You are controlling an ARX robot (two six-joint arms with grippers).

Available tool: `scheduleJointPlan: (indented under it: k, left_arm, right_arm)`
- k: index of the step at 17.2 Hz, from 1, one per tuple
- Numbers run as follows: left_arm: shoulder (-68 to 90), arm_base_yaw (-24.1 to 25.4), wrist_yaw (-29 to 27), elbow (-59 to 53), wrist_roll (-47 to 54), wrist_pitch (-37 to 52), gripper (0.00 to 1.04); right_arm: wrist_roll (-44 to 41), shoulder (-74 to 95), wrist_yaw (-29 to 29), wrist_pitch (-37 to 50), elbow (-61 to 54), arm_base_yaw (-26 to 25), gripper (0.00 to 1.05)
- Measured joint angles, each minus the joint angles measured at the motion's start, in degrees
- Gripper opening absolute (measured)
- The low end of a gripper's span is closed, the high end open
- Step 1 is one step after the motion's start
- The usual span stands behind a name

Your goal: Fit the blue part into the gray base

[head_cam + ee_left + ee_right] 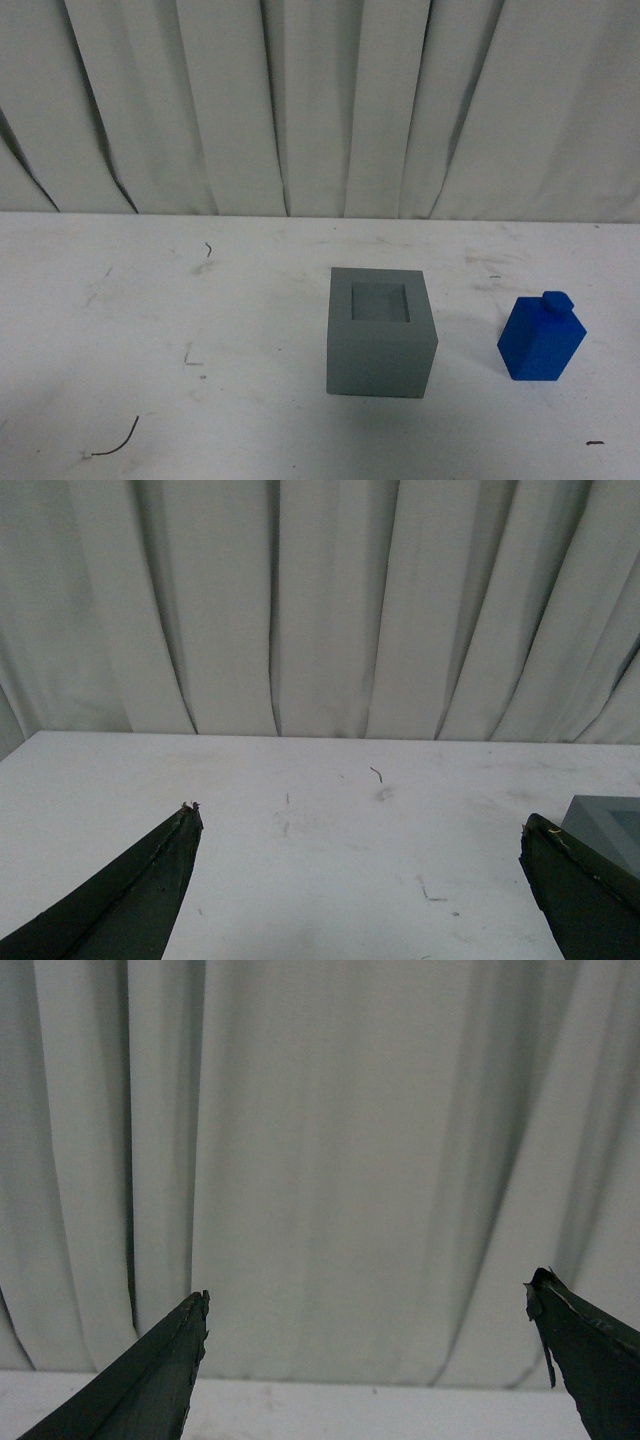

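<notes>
The gray base [381,333] stands on the white table in the front view, its square recess facing up and empty. The blue part [541,337] stands upright to its right, knob on top, apart from the base. Neither arm shows in the front view. My left gripper [360,818] is open and empty above the table; a corner of the gray base [610,822] shows behind one of its fingers. My right gripper [368,1290] is open and empty, facing the curtain; neither object shows in its view.
A white pleated curtain [320,100] hangs along the table's far edge. The white table [150,300] has scuff marks and a small loose wire [115,440] near the front left.
</notes>
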Motion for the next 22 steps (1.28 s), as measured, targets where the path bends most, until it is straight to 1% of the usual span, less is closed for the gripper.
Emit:
scheduleJointPlan:
  k: [1, 2, 3, 4, 5, 6, 8, 9, 10, 13, 14, 16, 18, 21, 22]
  left_arm:
    - [0.00, 0.00, 0.00, 0.00, 0.00, 0.00, 0.98]
    - [0.00, 0.00, 0.00, 0.00, 0.00, 0.00, 0.98]
    - [0.00, 0.00, -0.02, 0.00, 0.00, 0.00, 0.98]
    - [0.00, 0.00, 0.00, 0.00, 0.00, -0.02, 0.98]
    - [0.00, 0.00, 0.00, 0.00, 0.00, 0.00, 0.98]
    - [0.00, 0.00, 0.02, 0.00, 0.00, 0.00, 0.98]
    - [0.00, 0.00, 0.00, 0.00, 0.00, -0.02, 0.98]
    - [0.00, 0.00, 0.00, 0.00, 0.00, 0.00, 0.98]
    - [0.00, 0.00, 0.00, 0.00, 0.00, 0.00, 0.98]
    - [0.00, 0.00, 0.02, 0.00, 0.02, 0.00, 0.98]
    - [0.00, 0.00, 0.00, 0.00, 0.00, 0.00, 0.98]
    - [0.00, 0.00, 0.00, 0.00, 0.00, 0.00, 0.98]
    - [0.00, 0.00, 0.00, 0.00, 0.00, 0.00, 0.98]
    - [0.00, 0.00, 0.00, 0.00, 0.00, -0.02, 0.98]
    - [0.00, 0.00, 0.00, 0.00, 0.02, 0.00, 0.98]
  right_arm:
    - [-0.81, 8.20, -0.57, 3.39, 4.61, 0.46, 0.98]
    - [-1.90, 17.31, -1.53, 4.57, 9.94, 0.37, 0.98]
    - [-3.74, 23.61, -2.32, 2.32, 14.27, 0.55, 0.98]
    - [-7.21, 30.56, -4.52, -1.75, 20.13, 1.22, 0.98]
    - [-9.49, 33.11, -6.73, -6.36, 23.82, 1.92, 0.98]
    - [-13.92, 35.91, -9.84, -11.04, 29.07, 3.21, 0.98]
    - [-26.84, 37.05, -16.85, -27.91, 41.40, 7.54, 0.98]
    - [-34.56, 37.35, -18.93, -37.03, 46.36, 9.38, 0.98]
    - [-43.34, 38.73, -20.11, -48.06, 51.41, 10.95, 0.98]
    - [-68.19, 45.64, -18.95, -78.49, 61.31, 13.51, 0.98]
    - [-74.34, 47.50, -18.08, -87.06, 64.98, 14.05, 0.98]
    - [-81.90, 50.75, -16.15, -100.78, 71.89, 15.04, 0.98]
    - [-83.25, 51.69, -15.37, -103.69, 73.29, 15.37, 0.98]
    - [-86.25, 55.39, -11.96, -111.60, 77.13, 16.61, 0.98]
    - [-86.75, 56.41, -10.91, -112.96, 77.94, 16.87, 0.98]
